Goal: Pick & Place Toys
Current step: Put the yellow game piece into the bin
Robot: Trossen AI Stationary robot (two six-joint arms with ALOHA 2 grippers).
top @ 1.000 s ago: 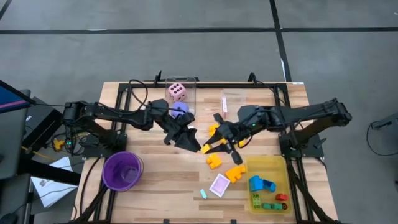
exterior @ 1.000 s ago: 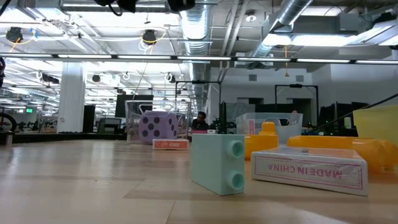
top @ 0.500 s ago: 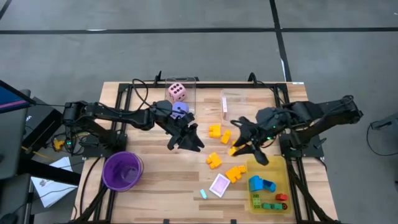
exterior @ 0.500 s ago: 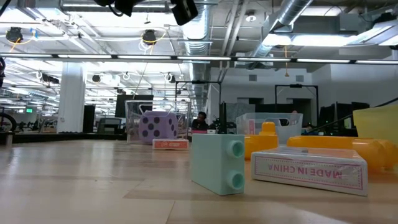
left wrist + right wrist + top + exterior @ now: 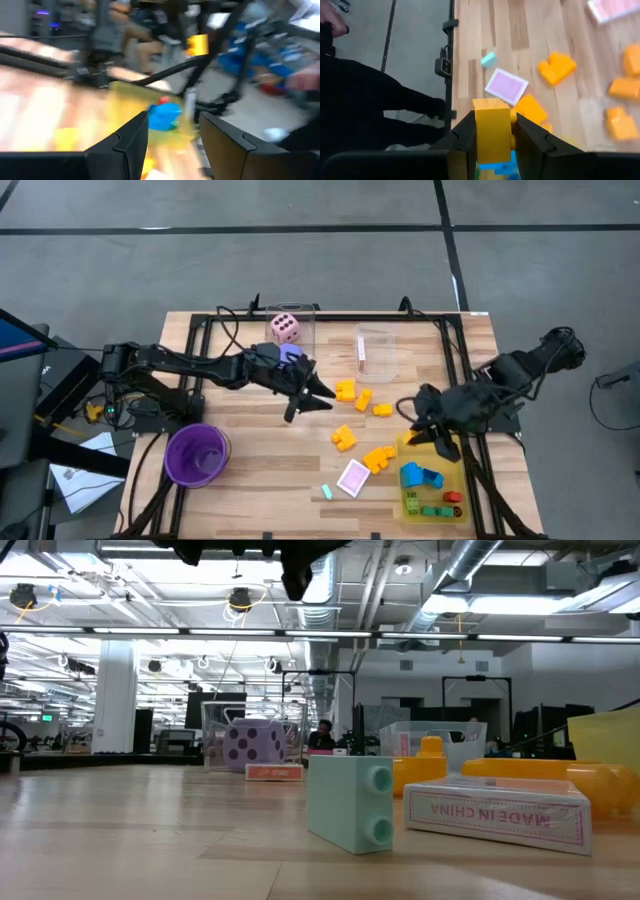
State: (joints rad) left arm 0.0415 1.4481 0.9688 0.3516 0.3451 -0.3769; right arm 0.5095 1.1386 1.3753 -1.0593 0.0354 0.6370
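My right gripper (image 5: pixel 430 438) hangs over the far left corner of the yellow tray (image 5: pixel 448 448), shut on a yellow block (image 5: pixel 492 116). My left gripper (image 5: pixel 318 402) hovers open above the table's middle with nothing between its fingers (image 5: pixel 131 142). Loose toys lie flat on the wood. There are three yellow blocks (image 5: pixel 362 398), two orange blocks (image 5: pixel 344 438), a pink card (image 5: pixel 353 477) and a mint block (image 5: pixel 326 492). The tray holds blue (image 5: pixel 420 476), green (image 5: pixel 412 502) and red (image 5: pixel 453 498) pieces. My right gripper pinches the yellow block by two opposite sides (image 5: pixel 480 131) between its two fingers (image 5: pixel 462 137). The fingers slant downward, and the block's end sticks out past the fingertips. It is lifted clear, above the tray's corner.
A purple cup (image 5: pixel 197 453) stands near the left front. A clear box with a pink die (image 5: pixel 285 329) and a second clear box (image 5: pixel 375 350) stand at the far edge. A purple die (image 5: pixel 291 354) sits beside my left arm. Bare wood lies between cup and blocks.
My right gripper has swung from the table's middle toward the right and near edges. It carries the yellow block, has turned about, and now hangs over the tray. My left gripper has rolled in place beside the yellow blocks.
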